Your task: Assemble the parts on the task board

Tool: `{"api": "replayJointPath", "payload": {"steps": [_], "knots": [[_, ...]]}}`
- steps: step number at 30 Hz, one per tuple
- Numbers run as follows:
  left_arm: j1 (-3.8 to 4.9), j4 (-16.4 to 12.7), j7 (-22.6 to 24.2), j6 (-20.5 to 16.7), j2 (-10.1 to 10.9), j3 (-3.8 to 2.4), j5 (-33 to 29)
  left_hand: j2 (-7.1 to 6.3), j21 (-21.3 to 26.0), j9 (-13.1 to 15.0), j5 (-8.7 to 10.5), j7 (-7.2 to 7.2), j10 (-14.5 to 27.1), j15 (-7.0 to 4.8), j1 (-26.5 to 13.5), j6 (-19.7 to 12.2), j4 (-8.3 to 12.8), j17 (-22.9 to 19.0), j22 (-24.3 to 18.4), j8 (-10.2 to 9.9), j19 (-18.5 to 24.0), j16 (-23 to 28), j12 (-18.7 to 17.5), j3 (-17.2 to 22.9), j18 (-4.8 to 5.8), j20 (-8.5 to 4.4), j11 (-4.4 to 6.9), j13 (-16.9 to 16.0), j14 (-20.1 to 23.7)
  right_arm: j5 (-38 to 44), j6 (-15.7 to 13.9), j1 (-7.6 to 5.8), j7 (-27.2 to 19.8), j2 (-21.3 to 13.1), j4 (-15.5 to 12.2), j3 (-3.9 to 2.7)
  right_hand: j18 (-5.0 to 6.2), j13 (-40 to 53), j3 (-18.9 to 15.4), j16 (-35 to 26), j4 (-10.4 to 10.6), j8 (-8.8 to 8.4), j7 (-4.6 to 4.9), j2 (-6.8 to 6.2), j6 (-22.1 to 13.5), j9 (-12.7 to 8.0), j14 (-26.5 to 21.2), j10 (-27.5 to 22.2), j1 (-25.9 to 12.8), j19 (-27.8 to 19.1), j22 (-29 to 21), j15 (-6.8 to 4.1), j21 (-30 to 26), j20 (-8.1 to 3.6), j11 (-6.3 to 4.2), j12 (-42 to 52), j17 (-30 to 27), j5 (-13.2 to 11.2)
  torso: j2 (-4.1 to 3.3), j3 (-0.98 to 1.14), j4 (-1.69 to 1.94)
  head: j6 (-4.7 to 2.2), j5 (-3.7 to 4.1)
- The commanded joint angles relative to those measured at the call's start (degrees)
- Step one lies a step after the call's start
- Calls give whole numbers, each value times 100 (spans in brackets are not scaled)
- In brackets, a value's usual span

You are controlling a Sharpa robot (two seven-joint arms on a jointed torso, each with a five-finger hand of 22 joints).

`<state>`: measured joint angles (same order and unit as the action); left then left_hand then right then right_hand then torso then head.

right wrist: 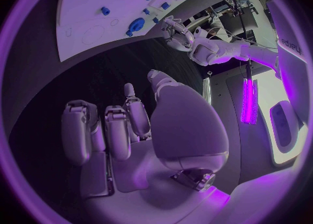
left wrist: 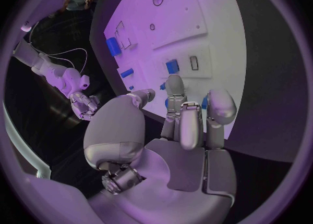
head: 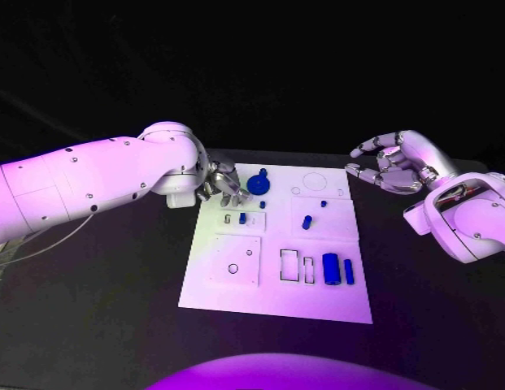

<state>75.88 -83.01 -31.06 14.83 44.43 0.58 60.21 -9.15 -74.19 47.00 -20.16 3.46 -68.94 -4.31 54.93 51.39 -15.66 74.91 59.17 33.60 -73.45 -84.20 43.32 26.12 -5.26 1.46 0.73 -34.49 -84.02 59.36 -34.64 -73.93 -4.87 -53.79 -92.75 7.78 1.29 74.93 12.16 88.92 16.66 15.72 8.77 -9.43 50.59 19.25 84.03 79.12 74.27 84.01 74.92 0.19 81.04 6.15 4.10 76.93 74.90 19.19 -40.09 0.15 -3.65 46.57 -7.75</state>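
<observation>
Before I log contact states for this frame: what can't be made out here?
- Head view: whether the left hand touches the round blue part; its fingers overlap the task board edge.
- Left wrist view: that part sits behind the fingers.
- Head view: small blue pieces are too small to tell whether seated or loose.
- Right hand: off the board, fingers apart, nothing seen in it.

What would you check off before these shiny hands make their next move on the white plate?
1. Left hand near a part: ok, its fingers hang at the far left corner of the white task board, beside the round blue disc-shaped part.
2. Left hand empty: ok, nothing held.
3. Right hand out of the way: ok, raised off the board's far right corner, holding nothing.
4. Blue cylinder parts still unassembled: ok, two lie near the board's right edge.
5. Fingers touching the disc: cannot tell.
</observation>
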Motion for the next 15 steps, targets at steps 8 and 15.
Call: {"api": "replayJointPath", "payload": {"steps": [8,15], "knots": [[277,542,207,-312,-80,-26,-141,-124,107,-536,48,255,31,197,468,-394,-86,293,-110,-608,6,32,-279,-234,-126,189,-220,296,-291,13,6,6,-42,7,13,0,89,313,-39,-22,1,39,10,3,-39,6,523,-29,-75,170,973,-23,-29,-25,3,-19,1237,-42,-17,-5,0,-98,-30],[296,1002,242,-198,-347,-1,196,-211,89,-630,136,259,21,203,541,-353,-96,310,-66,-656,-25,20,-288,-344,-119,200,-225,328,-296,13,20,6,-36,16,17,0,89,313,-39,-22,1,39,10,3,-39,6,523,-29,-75,170,973,-23,-29,-25,3,-19,1237,-42,-15,-4,1,-99,-36]]}}
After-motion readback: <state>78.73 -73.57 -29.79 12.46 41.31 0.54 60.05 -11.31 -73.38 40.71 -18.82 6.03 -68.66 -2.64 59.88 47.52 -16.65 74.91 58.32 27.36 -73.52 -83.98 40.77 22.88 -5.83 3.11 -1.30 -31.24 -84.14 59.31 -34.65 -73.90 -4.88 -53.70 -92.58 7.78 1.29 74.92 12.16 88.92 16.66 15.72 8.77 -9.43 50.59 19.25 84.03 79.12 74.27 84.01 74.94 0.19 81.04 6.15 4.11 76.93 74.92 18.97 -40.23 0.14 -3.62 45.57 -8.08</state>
